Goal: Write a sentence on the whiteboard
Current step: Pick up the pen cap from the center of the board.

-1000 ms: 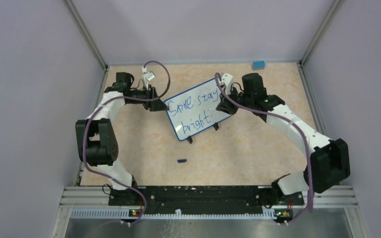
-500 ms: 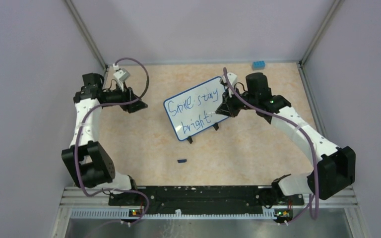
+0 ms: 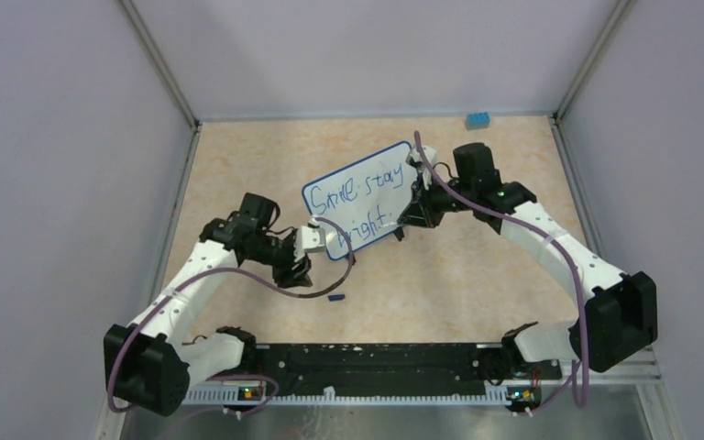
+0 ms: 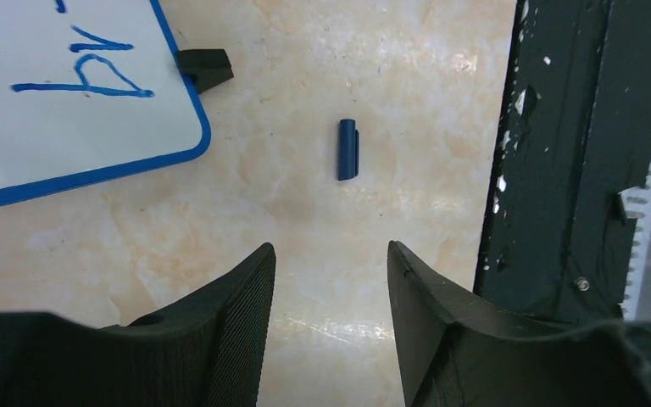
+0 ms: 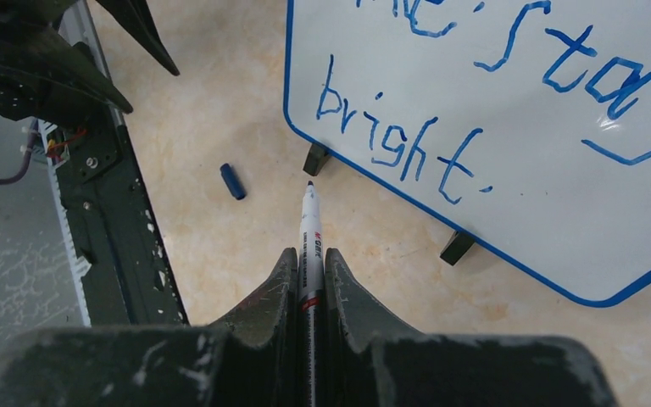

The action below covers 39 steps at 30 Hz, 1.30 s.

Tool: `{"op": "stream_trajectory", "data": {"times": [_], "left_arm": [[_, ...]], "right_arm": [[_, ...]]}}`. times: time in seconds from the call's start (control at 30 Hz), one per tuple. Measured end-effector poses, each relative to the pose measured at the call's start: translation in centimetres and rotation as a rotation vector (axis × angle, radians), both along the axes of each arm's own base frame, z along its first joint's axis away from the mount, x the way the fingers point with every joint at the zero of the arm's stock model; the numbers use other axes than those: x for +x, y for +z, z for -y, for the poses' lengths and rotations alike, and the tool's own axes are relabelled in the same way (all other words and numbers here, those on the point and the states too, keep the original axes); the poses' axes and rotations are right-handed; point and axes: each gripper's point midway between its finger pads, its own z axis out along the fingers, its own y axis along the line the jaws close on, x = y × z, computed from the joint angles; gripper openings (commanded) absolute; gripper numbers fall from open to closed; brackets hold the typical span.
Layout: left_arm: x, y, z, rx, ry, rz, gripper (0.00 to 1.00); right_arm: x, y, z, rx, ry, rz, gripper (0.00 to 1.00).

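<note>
The whiteboard (image 3: pixel 378 209) stands tilted mid-table on black feet, blue-framed. The sentence (image 3: pixel 357 188) reads "Smile stay bright." in blue, in two lines. My right gripper (image 3: pixel 411 214) hovers at the board's right lower edge, shut on a white marker (image 5: pixel 309 229) whose bare tip points at the table just below "bright" (image 5: pixel 387 140). My left gripper (image 3: pixel 301 272) is open and empty in front of the board's lower left corner (image 4: pixel 68 136). In the left wrist view its fingers (image 4: pixel 331 250) frame bare table, with a small blue marker cap (image 4: pixel 347 149) lying just ahead of them.
The cap (image 3: pixel 335 297) lies on the table between the board and the black base rail (image 3: pixel 367 359). A blue block (image 3: pixel 478 119) sits at the back right corner. Grey walls close in the table on three sides.
My left arm has swung from the back left, beside the board, round to the front near the cap. The right gripper with the marker has barely moved.
</note>
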Motion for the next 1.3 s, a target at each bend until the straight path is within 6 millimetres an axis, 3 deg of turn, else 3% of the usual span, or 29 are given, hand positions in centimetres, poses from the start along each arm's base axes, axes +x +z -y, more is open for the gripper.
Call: {"op": "stream_trajectory", "data": {"times": [0.4, 0.53, 0.87, 1.13, 1.3], "left_arm": [[-1.2, -7.7, 3.9, 0.193, -0.163, -0.013, 0.53], [-1.2, -9.5, 4.7, 0.237, -0.176, -0.009, 0.51], [-1.0, -12.0, 5.6, 0.3, -0.189, 0.002, 0.39], [-0.7, -12.1, 6.8, 0.291, -0.189, 0.048, 0.07], [-1.4, -11.5, 7.1, 0.286, -0.164, -0.03, 0.0]], "right_arm": [[0.7, -1.8, 1.6, 0.006, -0.092, -0.076, 0.0], [1.2, -1.8, 1.9, 0.016, -0.114, -0.077, 0.0], [1.7, -2.7, 2.5, 0.028, -0.146, -0.089, 0.0], [1.9, -3.2, 2.5, 0.049, -0.159, -0.092, 0.0], [1.6, -4.0, 2.1, 0.089, -0.172, -0.139, 0.0]]}}
